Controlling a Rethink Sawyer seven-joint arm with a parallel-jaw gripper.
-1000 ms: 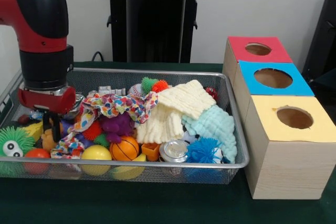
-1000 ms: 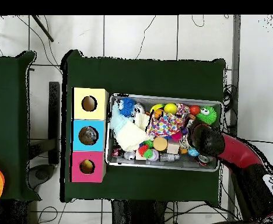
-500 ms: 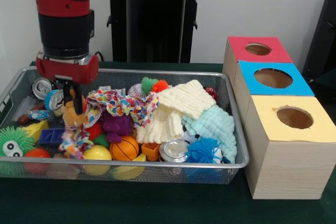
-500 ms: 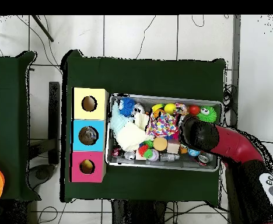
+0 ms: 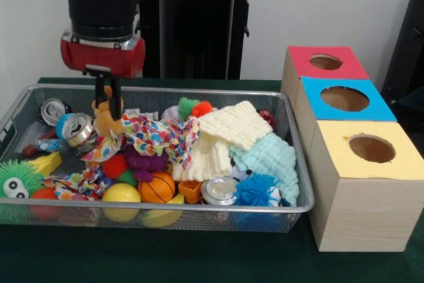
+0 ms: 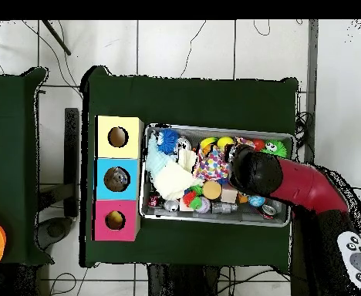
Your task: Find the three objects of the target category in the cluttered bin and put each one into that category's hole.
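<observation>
The claw (image 5: 106, 97) is clamped on a tan plush toy (image 5: 105, 118), holding it above the wire bin (image 5: 199, 209) toward the bin's 10 o'clock corner in the front view. A multicolored cloth (image 5: 156, 134) lies in the bin at the toy's 4 o'clock. Crushed cans (image 5: 74, 126) lie at its 9 o'clock. The yellow-topped box (image 5: 363, 164), blue-topped box (image 5: 344, 99) and red-topped box (image 5: 324, 62) stand on the desk (image 5: 165, 256) at the bin's 3 o'clock.
</observation>
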